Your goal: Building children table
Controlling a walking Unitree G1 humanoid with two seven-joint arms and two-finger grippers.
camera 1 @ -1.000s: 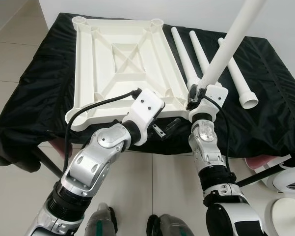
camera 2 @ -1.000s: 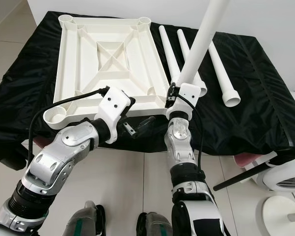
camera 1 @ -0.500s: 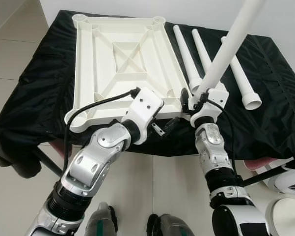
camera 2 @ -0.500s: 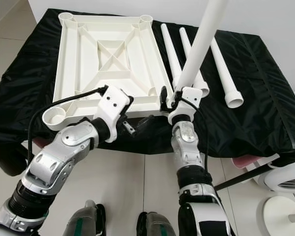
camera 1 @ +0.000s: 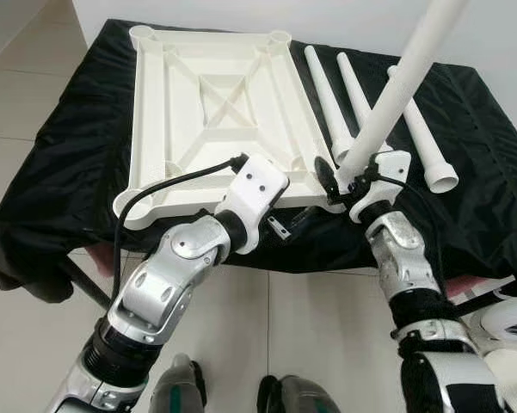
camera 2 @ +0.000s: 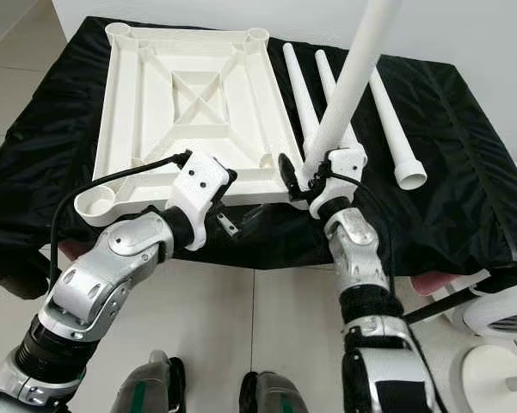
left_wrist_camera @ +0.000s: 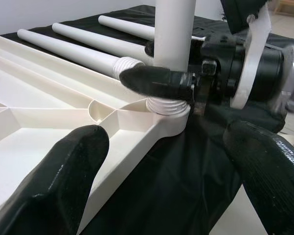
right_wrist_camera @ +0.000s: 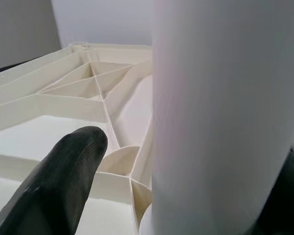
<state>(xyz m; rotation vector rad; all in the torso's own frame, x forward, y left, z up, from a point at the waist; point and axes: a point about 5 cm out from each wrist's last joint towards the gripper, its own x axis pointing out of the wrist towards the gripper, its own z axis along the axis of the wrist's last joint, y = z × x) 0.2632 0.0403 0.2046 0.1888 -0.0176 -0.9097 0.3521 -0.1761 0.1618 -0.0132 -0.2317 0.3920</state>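
A white table leg (camera 1: 402,86) is between the open fingers of the right gripper near its threaded end, that end being seated in the near right corner socket (left_wrist_camera: 169,115) of the upturned tabletop (camera 1: 215,103); the leg's long axis is leaning away from the socket, not yet plumb. The left gripper (camera 1: 291,222) is being held released just beside that socket.

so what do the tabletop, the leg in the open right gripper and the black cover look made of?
Tabletop: likely moulded plastic, white, matte; ribbed underside. Leg in the open right gripper: same white plastic look, smooth tube, threaded end. Cover: thin black fabric, slight sheen, creases.
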